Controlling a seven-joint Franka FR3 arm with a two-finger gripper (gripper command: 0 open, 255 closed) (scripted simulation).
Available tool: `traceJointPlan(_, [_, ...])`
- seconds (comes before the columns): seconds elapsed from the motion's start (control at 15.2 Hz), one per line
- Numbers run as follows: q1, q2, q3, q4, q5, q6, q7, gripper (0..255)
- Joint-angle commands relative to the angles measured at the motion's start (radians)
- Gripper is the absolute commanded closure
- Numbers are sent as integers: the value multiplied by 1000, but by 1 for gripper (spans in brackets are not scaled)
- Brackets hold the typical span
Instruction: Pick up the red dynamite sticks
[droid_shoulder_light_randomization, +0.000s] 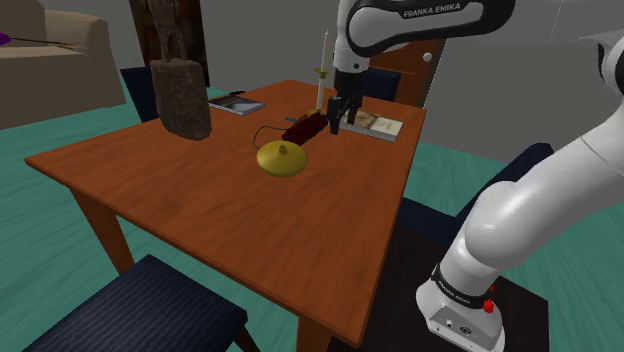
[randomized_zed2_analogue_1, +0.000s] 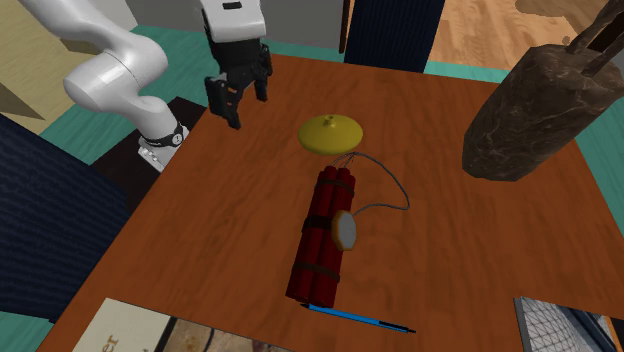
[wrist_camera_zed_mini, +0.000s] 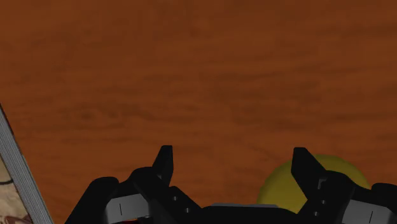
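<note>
- A brown wooden table (droid_shoulder_light_randomization: 230, 215) is standing on a teal floor, with a beige sofa (droid_shoulder_light_randomization: 60, 55) sitting far back in the room.
- Nearest in the shoulder view, a dark blue chair (droid_shoulder_light_randomization: 140, 310) is tucked against the table's front edge.
- Further in, a yellow dome (droid_shoulder_light_randomization: 281, 158) is resting on the wood.
- Just behind it, the red dynamite sticks (droid_shoulder_light_randomization: 303, 127) are lying flat as 1 strapped bundle, with a round dial on top and a thin wire looping out beside them.
- A blue pen (randomized_zed2_analogue_1: 360, 318) is lying just off the bundle's far end.
- A book (droid_shoulder_light_randomization: 375, 122) is sitting just beyond that.
- A rough brown sculpture (droid_shoulder_light_randomization: 182, 98) is standing well apart from the bundle, toward the shoulder view's left.
- What could go wrong:
  - The gripper (droid_shoulder_light_randomization: 343, 122) is hanging above the table beside the bundle, not over it. The wrist view is looking down on bare wood, so a straight descent would probably close on nothing.
  - The bundle is wide. A grip across its full width could be stopped by the dial or slip off the rounded sticks.
  - The wire could snag a finger.
  - The yellow dome is lying close enough to be knocked during a sideways approach.
- The jaws are standing wide apart. They are holding nothing and touching nothing.
</note>
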Motion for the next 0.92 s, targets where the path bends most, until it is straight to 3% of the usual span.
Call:
traceJointPlan(0.0, [-1,77,-10,57,-5,21,-30,0])
traceJointPlan(0.46, [-1,357,-23,306,-7,52,-116,0])
traceJointPlan(0.86, [-3,609,-21,584,-4,24,-183,0])
